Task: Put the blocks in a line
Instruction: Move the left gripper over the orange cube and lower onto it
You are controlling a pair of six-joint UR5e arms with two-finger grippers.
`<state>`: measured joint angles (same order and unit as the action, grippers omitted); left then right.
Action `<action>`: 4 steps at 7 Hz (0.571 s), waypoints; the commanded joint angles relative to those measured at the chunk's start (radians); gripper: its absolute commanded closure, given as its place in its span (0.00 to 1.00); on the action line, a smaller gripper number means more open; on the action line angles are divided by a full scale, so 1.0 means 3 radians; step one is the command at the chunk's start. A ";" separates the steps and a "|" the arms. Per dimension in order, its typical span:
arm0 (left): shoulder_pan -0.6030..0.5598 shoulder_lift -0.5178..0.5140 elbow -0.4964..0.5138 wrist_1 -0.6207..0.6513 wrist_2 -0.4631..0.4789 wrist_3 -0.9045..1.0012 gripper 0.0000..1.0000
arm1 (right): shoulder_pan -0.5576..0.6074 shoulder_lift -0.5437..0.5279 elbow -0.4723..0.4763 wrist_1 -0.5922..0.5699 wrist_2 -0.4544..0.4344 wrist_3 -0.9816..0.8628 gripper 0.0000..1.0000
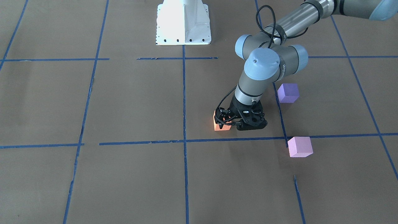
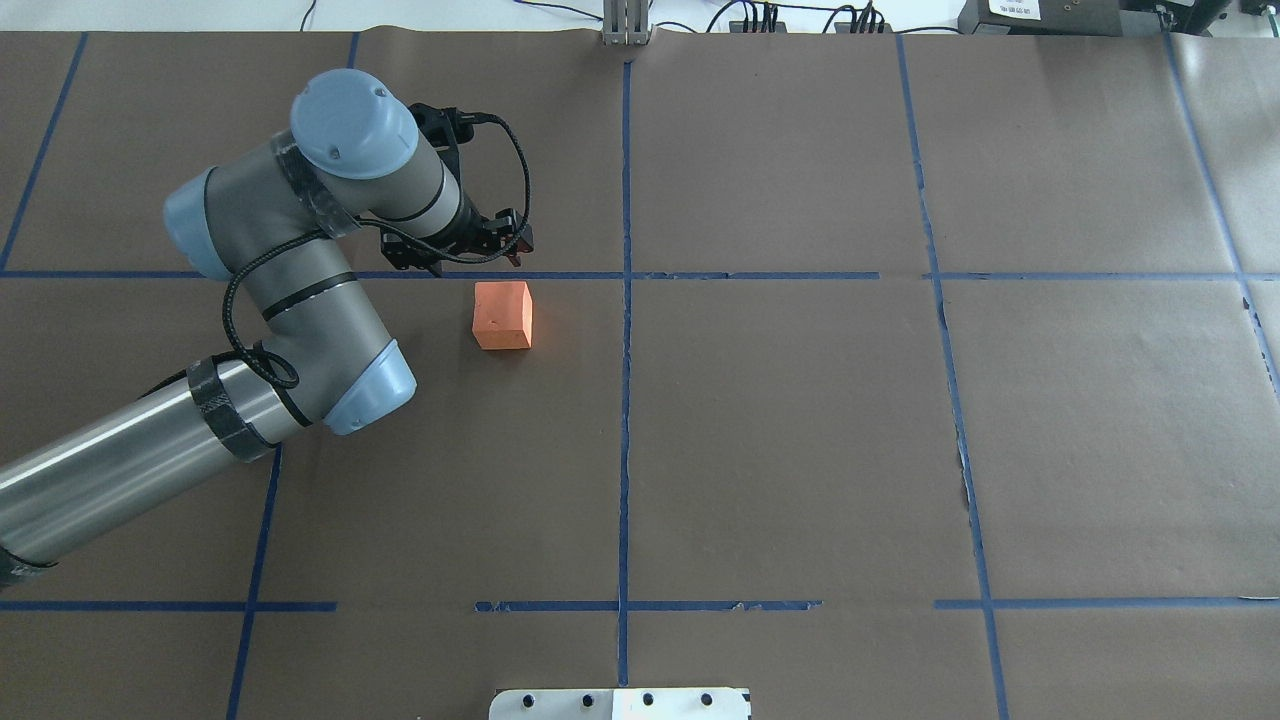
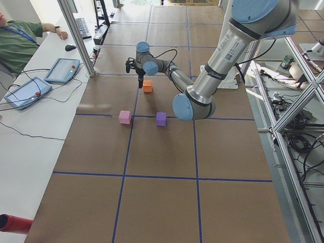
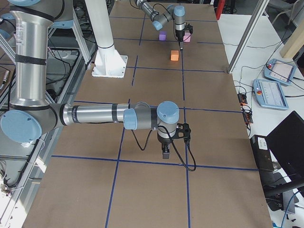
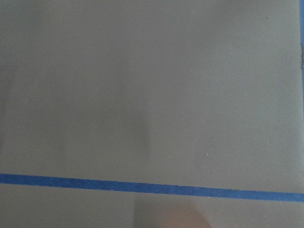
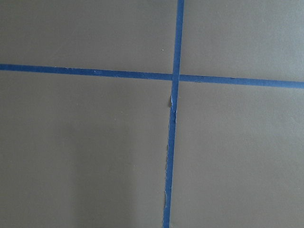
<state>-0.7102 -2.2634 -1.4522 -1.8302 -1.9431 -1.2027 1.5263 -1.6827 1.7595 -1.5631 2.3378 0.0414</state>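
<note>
The orange block (image 1: 221, 123) (image 2: 503, 314) rests on the brown table. My left gripper (image 1: 228, 124) (image 2: 455, 262) looks open and empty, low beside the block on its side away from the robot, apart from it in the overhead view. The dark purple block (image 1: 288, 92) and the pale pink block (image 1: 300, 146) sit apart on the table, toward the robot's left; the arm hides both in the overhead view. My right gripper (image 4: 165, 153) points down over a tape crossing far from the blocks. I cannot tell whether it is open or shut.
Blue tape lines (image 1: 184, 93) split the brown paper table into squares. The white robot base (image 1: 183, 23) stands at the table's robot side. An operator (image 3: 20, 38) and two pendants (image 3: 62, 70) are at a side bench past the table edge.
</note>
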 commanded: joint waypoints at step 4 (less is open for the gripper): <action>0.0245 -0.0028 0.0203 -0.0005 0.0029 -0.0128 0.00 | 0.0000 0.0000 0.0000 0.0000 0.0000 0.0000 0.00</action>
<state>-0.6461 -2.2722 -1.4100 -1.8276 -1.9328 -1.2401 1.5263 -1.6828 1.7605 -1.5631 2.3382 0.0414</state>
